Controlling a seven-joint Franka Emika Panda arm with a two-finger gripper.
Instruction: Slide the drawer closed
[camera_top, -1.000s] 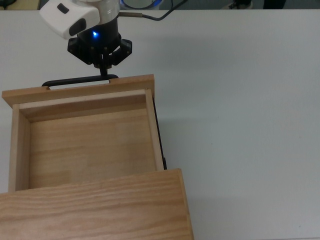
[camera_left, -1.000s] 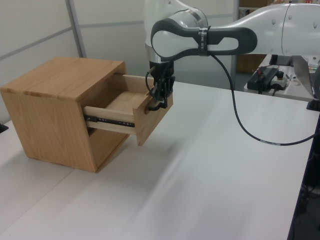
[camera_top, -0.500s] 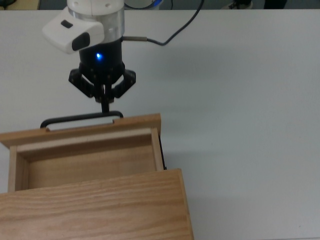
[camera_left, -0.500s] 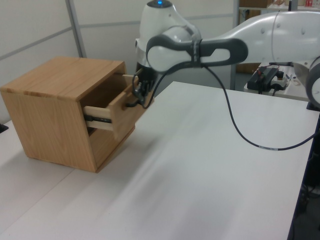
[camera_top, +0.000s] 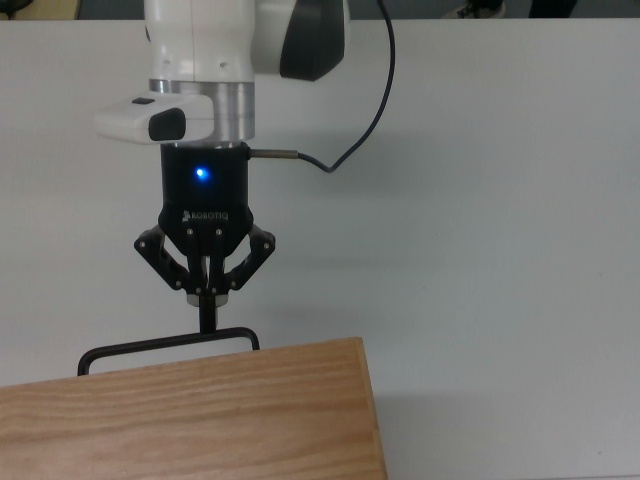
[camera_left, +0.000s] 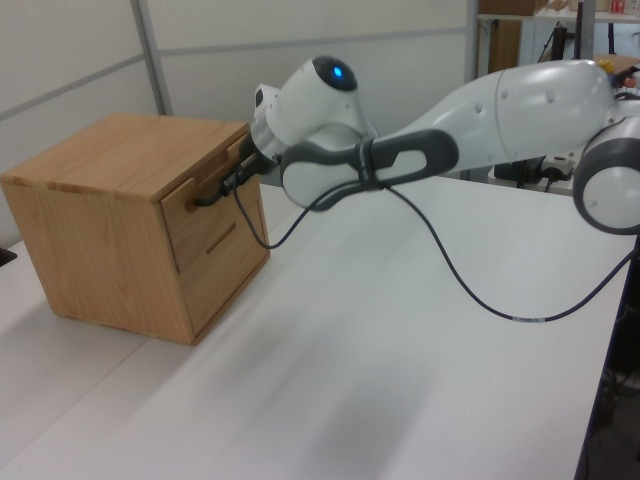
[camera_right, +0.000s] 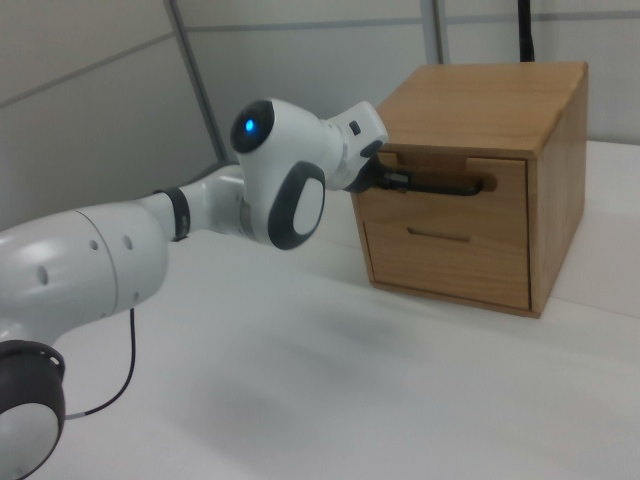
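The drawer sits pushed into the oak cabinet. In the top view its tray is hidden under the cabinet top and only the black wire handle sticks out. The drawer front lies flush with the cabinet face in the left view, and the drawer front does the same in the right view. My gripper is shut, with its closed fingertips resting against the handle bar. In the left view the gripper meets the handle; in the right view the gripper meets the handle.
A second drawer front with a thin cut-out slot sits below the upper one. The cabinet stands on a white table. A black cable trails from the wrist. Wall panels and lab equipment lie behind the table.
The drawer has slid from wide open to fully inside the cabinet. My gripper travelled with the handle toward the cabinet, staying shut against it.
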